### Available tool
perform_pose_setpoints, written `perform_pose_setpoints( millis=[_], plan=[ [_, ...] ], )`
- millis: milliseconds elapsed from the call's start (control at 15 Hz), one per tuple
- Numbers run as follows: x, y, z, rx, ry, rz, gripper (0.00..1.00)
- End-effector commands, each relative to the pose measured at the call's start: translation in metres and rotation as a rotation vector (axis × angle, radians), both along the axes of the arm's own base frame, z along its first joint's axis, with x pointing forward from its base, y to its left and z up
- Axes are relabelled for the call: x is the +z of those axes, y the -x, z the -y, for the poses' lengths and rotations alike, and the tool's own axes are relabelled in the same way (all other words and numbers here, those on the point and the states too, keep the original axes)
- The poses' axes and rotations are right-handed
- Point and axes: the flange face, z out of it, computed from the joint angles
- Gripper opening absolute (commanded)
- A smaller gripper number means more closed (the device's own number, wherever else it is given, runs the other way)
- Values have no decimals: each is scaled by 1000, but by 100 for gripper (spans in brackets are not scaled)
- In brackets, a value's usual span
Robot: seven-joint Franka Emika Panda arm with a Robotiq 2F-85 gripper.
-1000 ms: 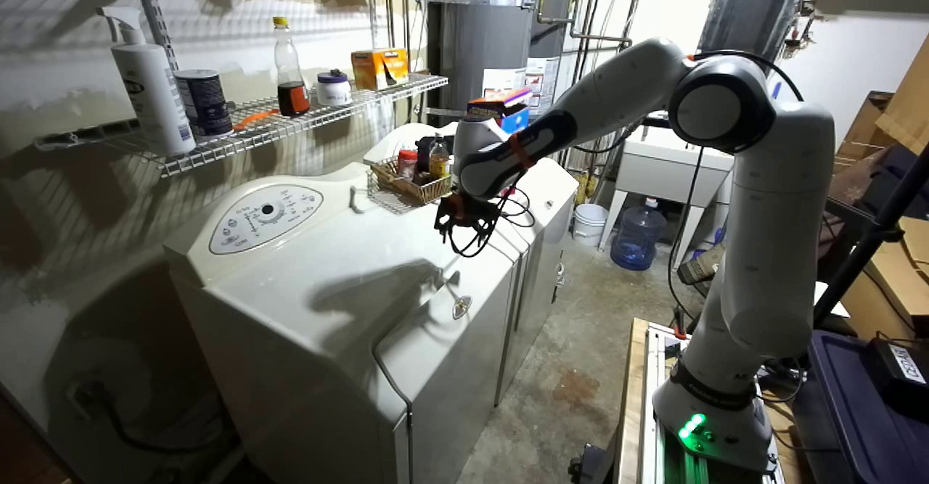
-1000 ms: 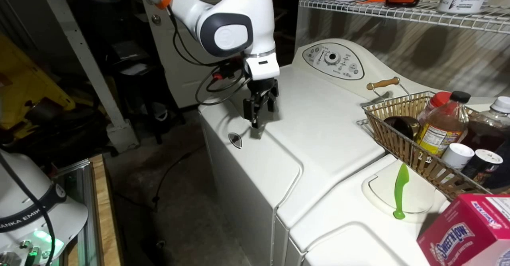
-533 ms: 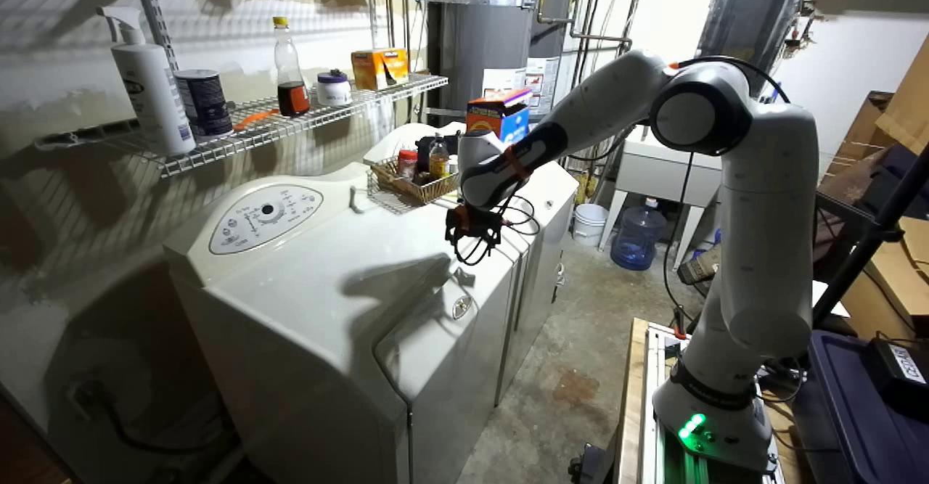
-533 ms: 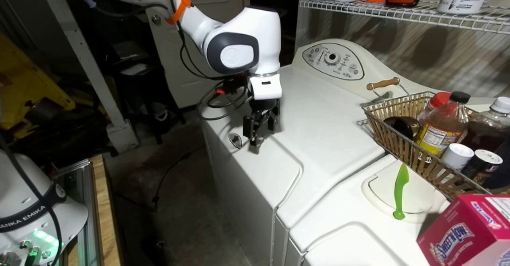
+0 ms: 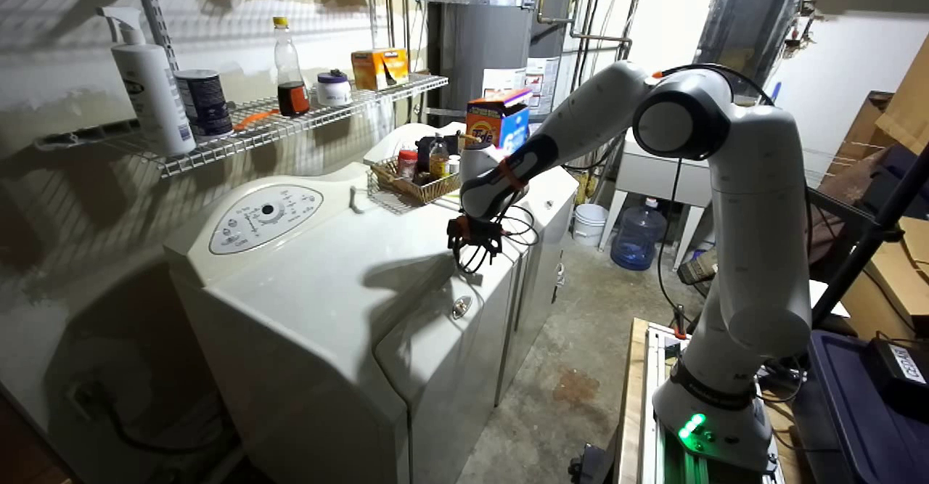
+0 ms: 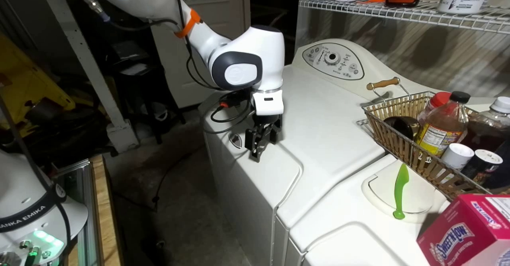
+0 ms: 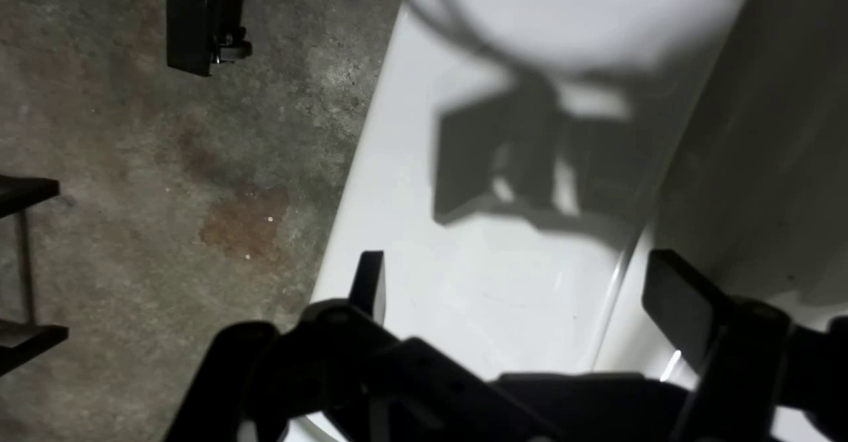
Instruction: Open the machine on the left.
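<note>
While my pincer point(image 7: 522, 288) hovers spread and holding nothing, the white machine point(image 5: 319, 306) stands just beneath it with its front door point(image 5: 453, 371) closed, so I judge the approach nearly made and the whole opening left.

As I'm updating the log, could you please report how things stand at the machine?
Fingers open, empty, over the door's top; contact unclear. Machine shut. Bench opposite, possibly tight for the door's swing.

There are two white appliances point(image 6: 318, 126), one arm point(image 5: 758, 223), one pincer point(image 7: 520, 287) (two fingers point(image 7: 682, 306)), one basket point(image 6: 392, 140).
</note>
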Motion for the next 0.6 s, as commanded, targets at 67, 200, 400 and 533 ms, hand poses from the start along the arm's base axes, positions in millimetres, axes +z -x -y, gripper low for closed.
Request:
perform_pose_setpoints(
  millis=[67,200,400,533],
  plan=[
    [-9,-8,8,-39,-6,32,100],
    [-15,-5,12,-51,-1,6,100],
    [-21,5,20,-69,-2,-37,100],
    [-22,12,23,-72,-4,-47,100]
  ],
)
